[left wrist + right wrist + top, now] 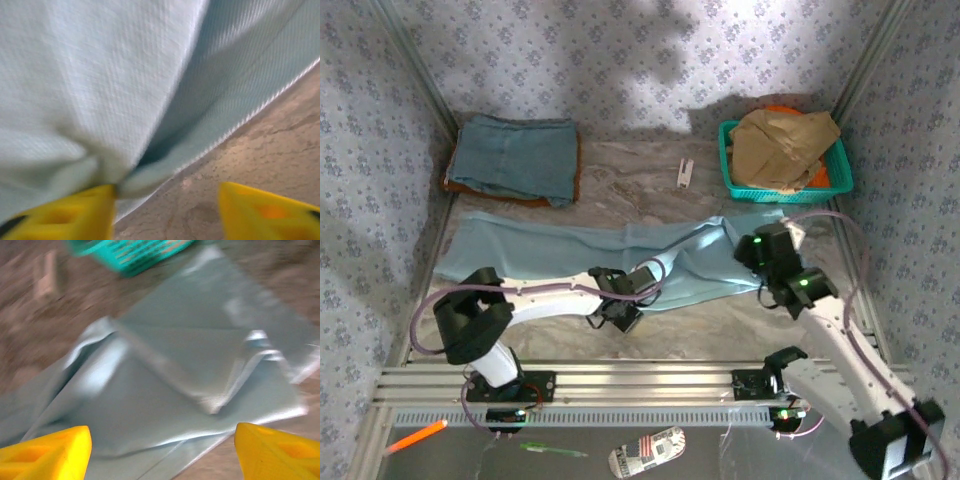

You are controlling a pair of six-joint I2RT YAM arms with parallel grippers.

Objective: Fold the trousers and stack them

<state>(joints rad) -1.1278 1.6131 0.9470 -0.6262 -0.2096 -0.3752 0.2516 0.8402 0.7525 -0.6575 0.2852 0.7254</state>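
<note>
The pale sky-blue trousers lie stretched across the table from left to right, rumpled at the right end. My left gripper hangs at their near edge, near the middle. In the left wrist view the left gripper is open; a bunched fold of the trousers touches its left fingertip, with bare table between the fingers. My right gripper hovers over the right end. In the right wrist view the right gripper stands open above the trousers, where a corner is folded over.
A folded slate-blue denim garment lies on a tan-brown one at the back left. A teal basket holding brown material stands at the back right, with a small white object beside it. Patterned walls close in both sides.
</note>
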